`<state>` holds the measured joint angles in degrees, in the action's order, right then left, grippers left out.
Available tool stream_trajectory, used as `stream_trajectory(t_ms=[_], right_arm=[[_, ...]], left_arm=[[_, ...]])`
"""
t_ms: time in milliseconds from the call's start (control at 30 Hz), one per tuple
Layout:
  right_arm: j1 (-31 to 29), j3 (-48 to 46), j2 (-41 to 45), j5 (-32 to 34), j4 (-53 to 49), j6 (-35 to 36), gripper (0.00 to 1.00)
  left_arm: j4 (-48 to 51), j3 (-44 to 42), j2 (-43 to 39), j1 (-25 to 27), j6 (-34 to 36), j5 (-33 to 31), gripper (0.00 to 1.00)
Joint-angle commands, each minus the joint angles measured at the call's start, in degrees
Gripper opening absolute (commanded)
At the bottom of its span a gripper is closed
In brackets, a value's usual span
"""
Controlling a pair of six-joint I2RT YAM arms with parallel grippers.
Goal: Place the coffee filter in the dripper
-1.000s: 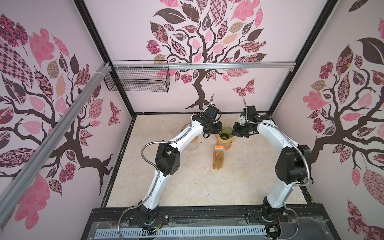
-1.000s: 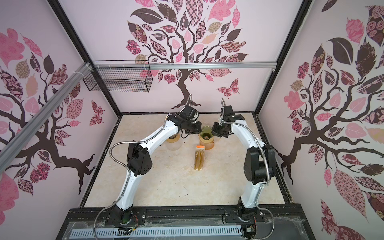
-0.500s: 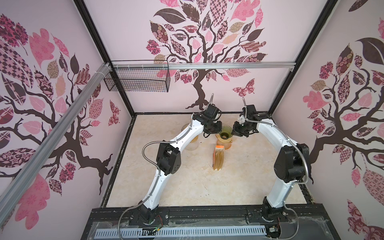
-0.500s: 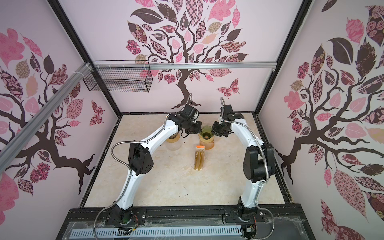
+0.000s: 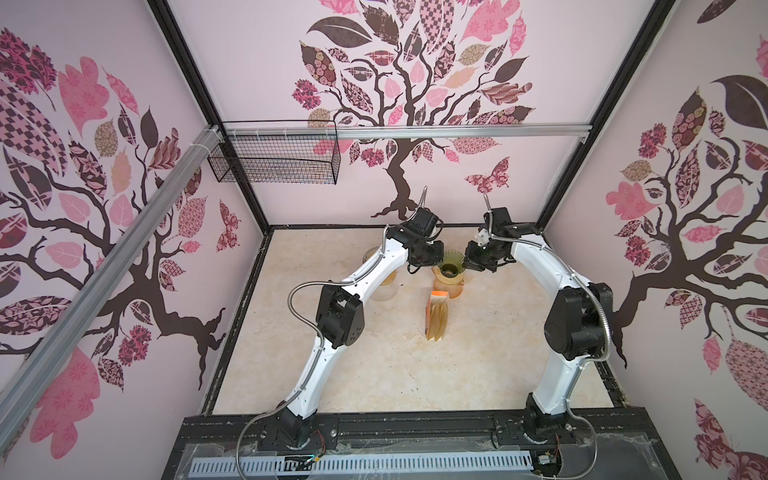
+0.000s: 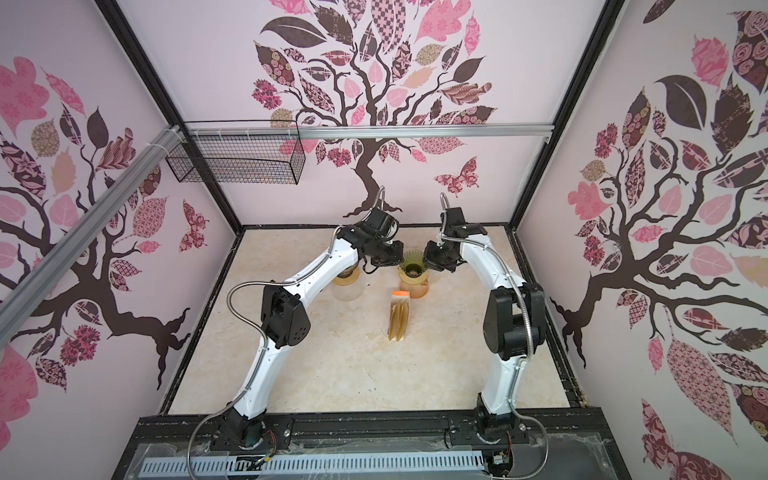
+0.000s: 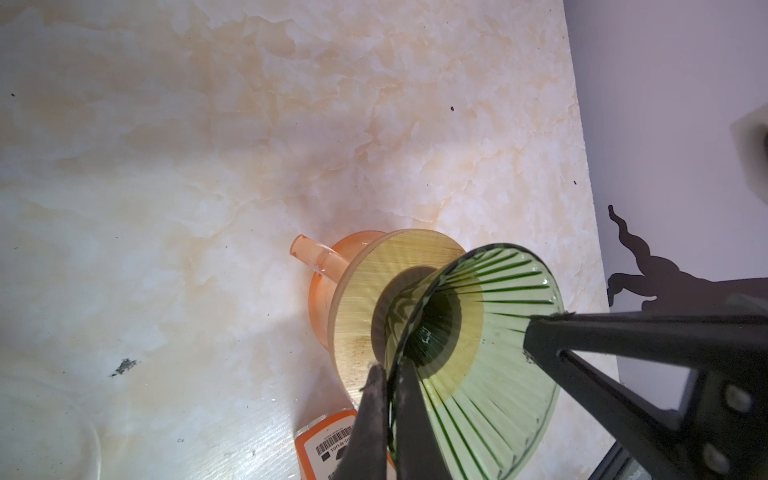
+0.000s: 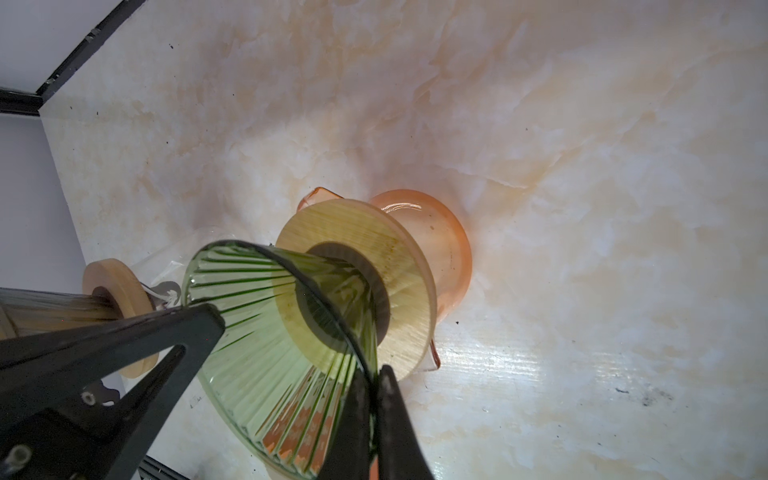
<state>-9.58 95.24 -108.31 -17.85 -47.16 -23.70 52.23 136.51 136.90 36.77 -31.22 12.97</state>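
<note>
The green ribbed glass dripper (image 5: 452, 262) (image 6: 412, 266) stands by its wooden collar on an orange glass carafe (image 7: 320, 291) (image 8: 440, 237). My left gripper (image 7: 390, 372) (image 5: 441, 260) is shut on the dripper's (image 7: 490, 332) rim from one side. On the opposite side, my right gripper (image 8: 372, 372) (image 5: 467, 264) is shut on the rim of the dripper (image 8: 266, 324). Tan coffee filters lie in an orange-topped packet (image 5: 437, 318) (image 6: 400, 318) on the table in front of the carafe. No filter shows inside the dripper.
A second dripper with a wooden collar (image 8: 112, 299) sits on a clear glass vessel (image 5: 382, 286) under my left forearm. A black wire basket (image 5: 274, 158) hangs on the back wall. The back wall stands close behind both grippers.
</note>
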Motion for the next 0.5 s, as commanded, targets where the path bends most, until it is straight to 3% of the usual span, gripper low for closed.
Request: stream_trajectory(t_ms=[0, 267, 467], right_arm=[[-0.19, -2.36, -6.04, 5.14, -2.77, 2.43, 0.00], [-0.19, -4.70, -7.04, 3.86, -0.93, 2.07, 0.00], [-0.19, -2.65, -3.66, 3.08, -1.69, 1.99, 0.00]], left_arm=[[7.23, 0.07, 4.89, 0.68, 4.04, -0.49, 0.00], [7.27, -0.32, 6.80, 0.89, 3.82, 0.73, 0.00], [6.40, 1.71, 2.81, 0.61, 3.50, 0.33, 0.00]])
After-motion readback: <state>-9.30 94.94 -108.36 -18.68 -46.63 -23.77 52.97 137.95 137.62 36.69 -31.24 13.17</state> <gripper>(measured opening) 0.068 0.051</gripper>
